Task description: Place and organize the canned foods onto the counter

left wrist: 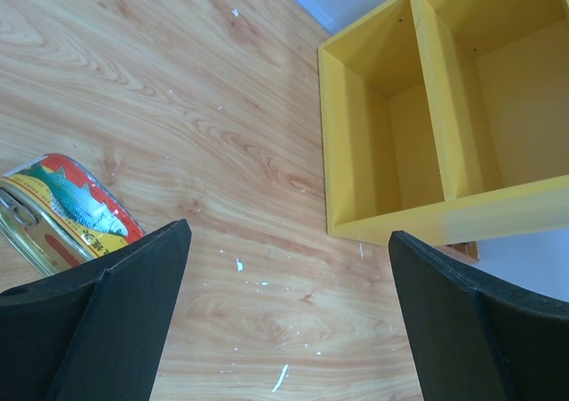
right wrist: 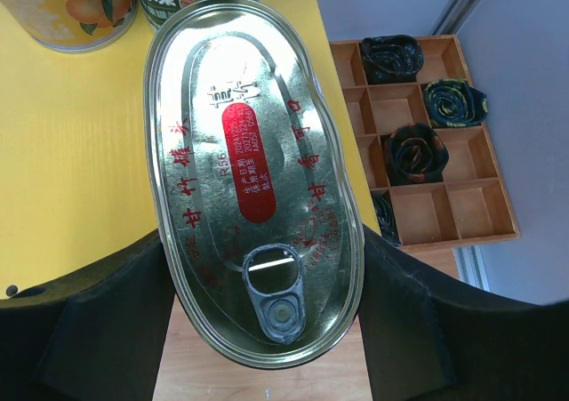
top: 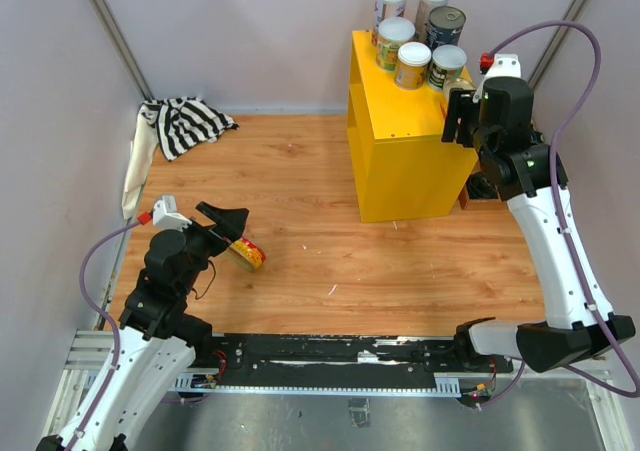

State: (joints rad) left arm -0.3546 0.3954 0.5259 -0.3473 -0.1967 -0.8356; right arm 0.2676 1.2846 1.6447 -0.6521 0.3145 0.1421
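All three views shared the yellow worktop [top: 400, 171]: overhead from above and behind, left wrist facing its open side, right wrist close over its top.

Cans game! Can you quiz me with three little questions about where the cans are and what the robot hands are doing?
1. True or false: the left gripper is holding the fish can.
2. Which gripper grips the oval can near the yellow counter?
3. The fish can lies: A on the yellow counter, B on the wooden table, C inside a gripper.
Key: 1 false, its jaws are open; 2 the right gripper; 3 B.
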